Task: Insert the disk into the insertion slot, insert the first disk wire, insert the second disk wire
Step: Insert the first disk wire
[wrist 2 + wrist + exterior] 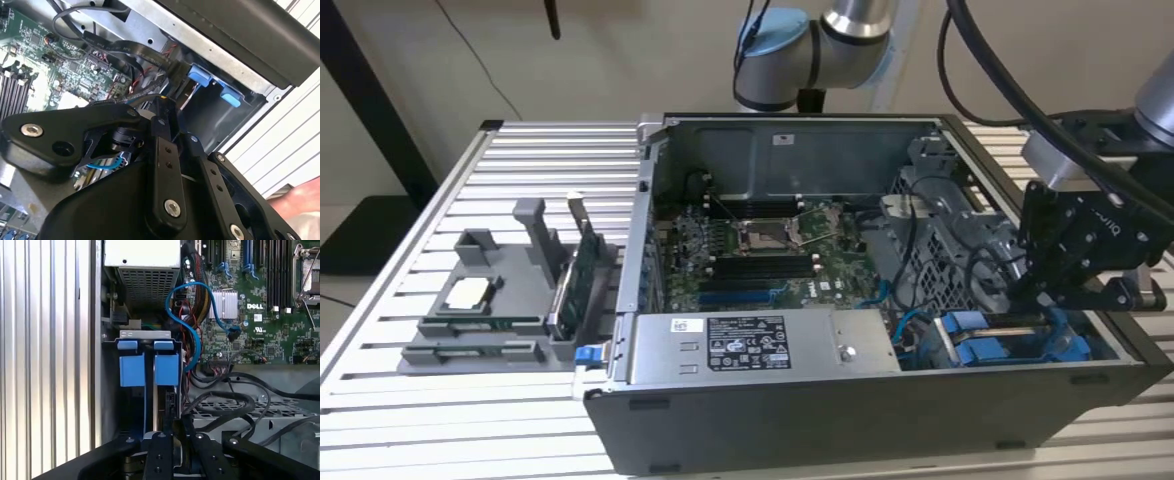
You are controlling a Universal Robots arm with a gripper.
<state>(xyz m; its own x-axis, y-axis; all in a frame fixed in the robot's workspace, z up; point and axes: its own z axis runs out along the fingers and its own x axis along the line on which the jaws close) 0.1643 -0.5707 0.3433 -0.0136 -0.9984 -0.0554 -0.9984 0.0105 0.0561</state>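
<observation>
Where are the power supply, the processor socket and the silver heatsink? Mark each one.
power supply (pixel 747 345), exterior view, on its labelled face.
processor socket (pixel 767 235), exterior view, at its middle.
silver heatsink (pixel 223 304), first wrist view, on its finned top.

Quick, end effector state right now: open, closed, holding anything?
End effector: cannot be told. It sits low at the drive cage, over the blue carrier frames.

On the slatted table (pixel 547 160) an open computer case (pixel 854 420) bares its green motherboard (pixel 767 250) (power supply (pixel 761 345) beside it), grey card holder (pixel 480 300) to the exterior view's left.
</observation>
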